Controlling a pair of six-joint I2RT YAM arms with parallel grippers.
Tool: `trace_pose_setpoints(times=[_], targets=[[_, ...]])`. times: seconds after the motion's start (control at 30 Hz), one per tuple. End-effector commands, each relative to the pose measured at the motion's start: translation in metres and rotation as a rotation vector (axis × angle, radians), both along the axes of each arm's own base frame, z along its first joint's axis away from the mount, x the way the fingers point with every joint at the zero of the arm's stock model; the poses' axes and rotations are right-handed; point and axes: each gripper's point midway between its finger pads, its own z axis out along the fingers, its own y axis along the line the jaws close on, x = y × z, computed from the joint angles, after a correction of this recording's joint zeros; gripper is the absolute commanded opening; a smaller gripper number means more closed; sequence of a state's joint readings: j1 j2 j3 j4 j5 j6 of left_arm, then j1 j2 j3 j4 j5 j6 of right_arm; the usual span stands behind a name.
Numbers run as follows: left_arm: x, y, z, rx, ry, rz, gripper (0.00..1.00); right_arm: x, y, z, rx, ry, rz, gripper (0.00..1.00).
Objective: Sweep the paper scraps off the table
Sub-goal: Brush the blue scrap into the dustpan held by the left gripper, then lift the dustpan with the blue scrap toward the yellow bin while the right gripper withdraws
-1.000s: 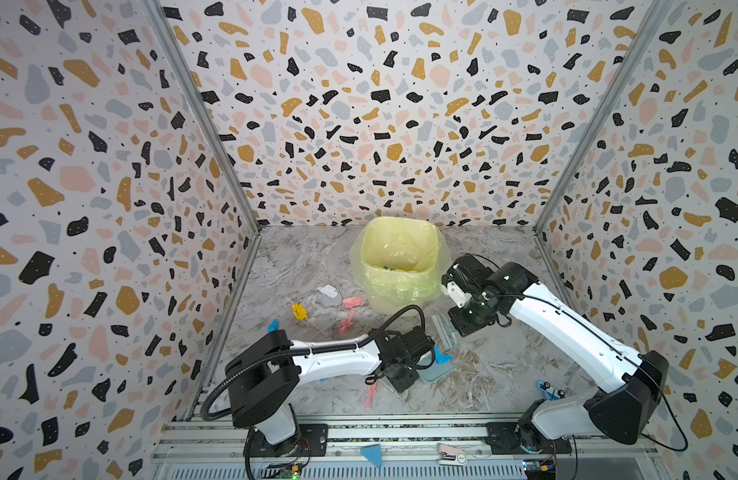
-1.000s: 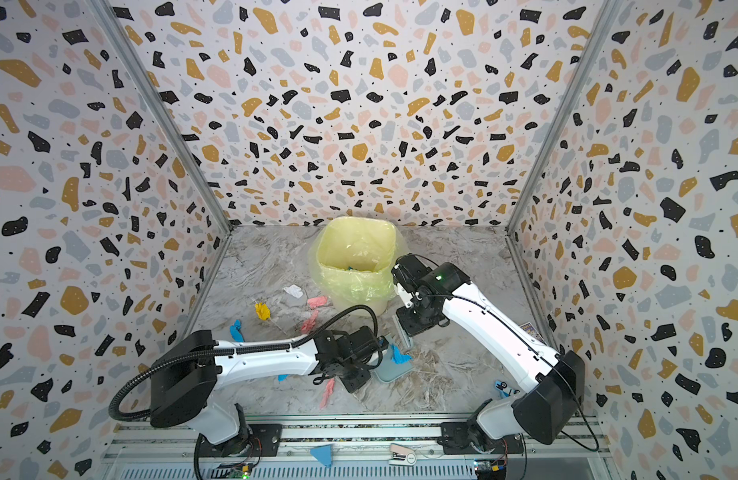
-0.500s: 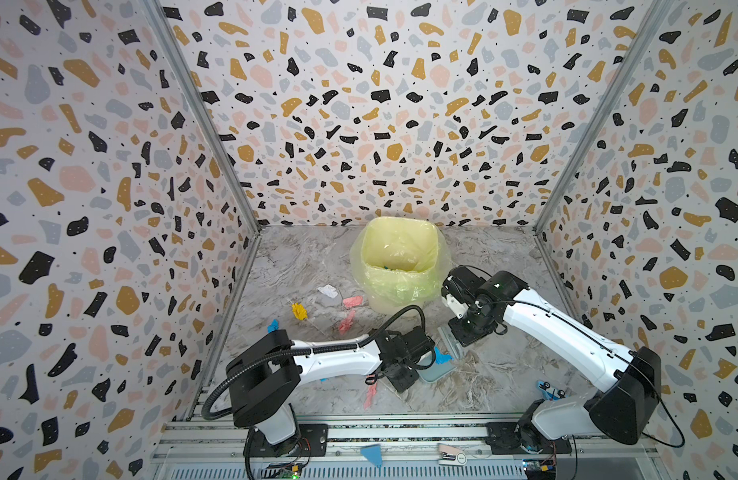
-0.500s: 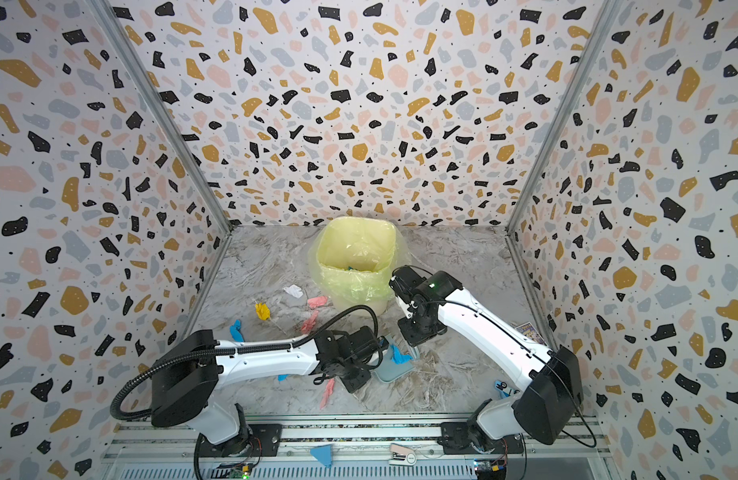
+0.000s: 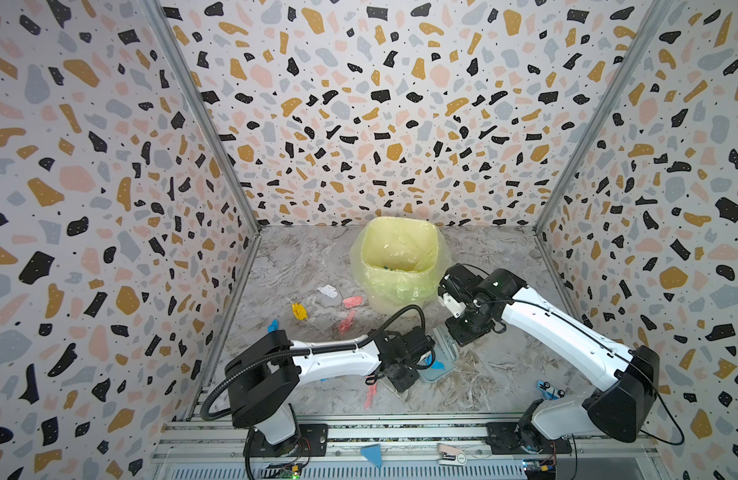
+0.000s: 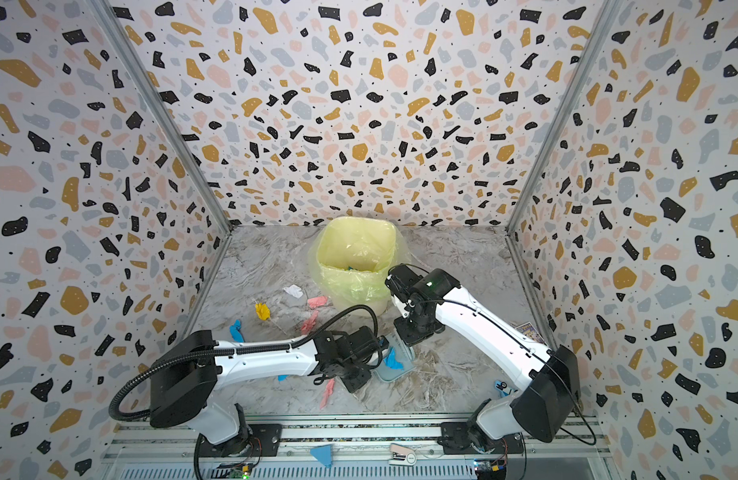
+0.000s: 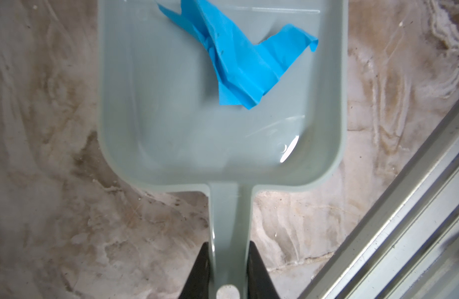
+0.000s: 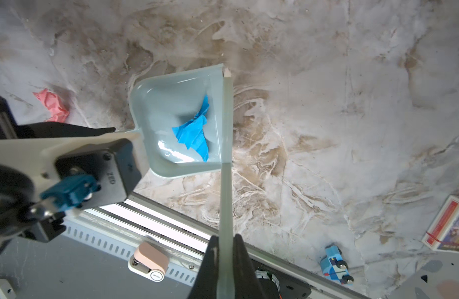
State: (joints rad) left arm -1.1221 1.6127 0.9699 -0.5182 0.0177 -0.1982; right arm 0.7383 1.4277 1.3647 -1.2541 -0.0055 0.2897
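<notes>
The tabletop [image 5: 305, 257] carried loose paper scraps [image 5: 352, 301] beside the lined bin [image 5: 396, 286], apart from the dustpan [image 7: 171, 134], which lay on it holding one blue scrap [image 7: 238, 67]. Left fingers [image 7: 200, 269] were clamped on the pan's handle, right fingers [image 8: 209, 269] on the brush [image 8: 226, 207] at its open lip. Judged best practice was a short inward stroke with the lip held down.
</notes>
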Motion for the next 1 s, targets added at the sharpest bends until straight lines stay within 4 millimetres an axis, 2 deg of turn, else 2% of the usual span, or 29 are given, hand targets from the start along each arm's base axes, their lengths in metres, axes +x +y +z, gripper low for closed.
trace_pose_setpoints(times=[0.0, 0.17, 0.37, 0.7, 0.97], targets=[[0.002, 0.001, 0.006, -0.026, -0.017, 0.014, 0.19, 0.003, -0.014, 0.021, -0.012, -0.052, -0.034, 0.0], [0.004, 0.001, 0.013, -0.045, -0.034, 0.024, 0.19, 0.015, -0.026, 0.032, -0.005, -0.104, -0.085, 0.0], [0.01, 0.006, 0.036, -0.101, -0.097, 0.053, 0.19, 0.03, -0.036, 0.044, 0.077, -0.154, -0.146, 0.0], [0.004, 0.022, 0.076, -0.171, -0.133, 0.079, 0.19, 0.038, -0.045, 0.041, 0.16, -0.165, -0.186, 0.0], [0.0, 0.037, 0.114, -0.211, -0.169, 0.08, 0.19, 0.043, -0.043, 0.04, 0.19, -0.17, -0.187, 0.0]])
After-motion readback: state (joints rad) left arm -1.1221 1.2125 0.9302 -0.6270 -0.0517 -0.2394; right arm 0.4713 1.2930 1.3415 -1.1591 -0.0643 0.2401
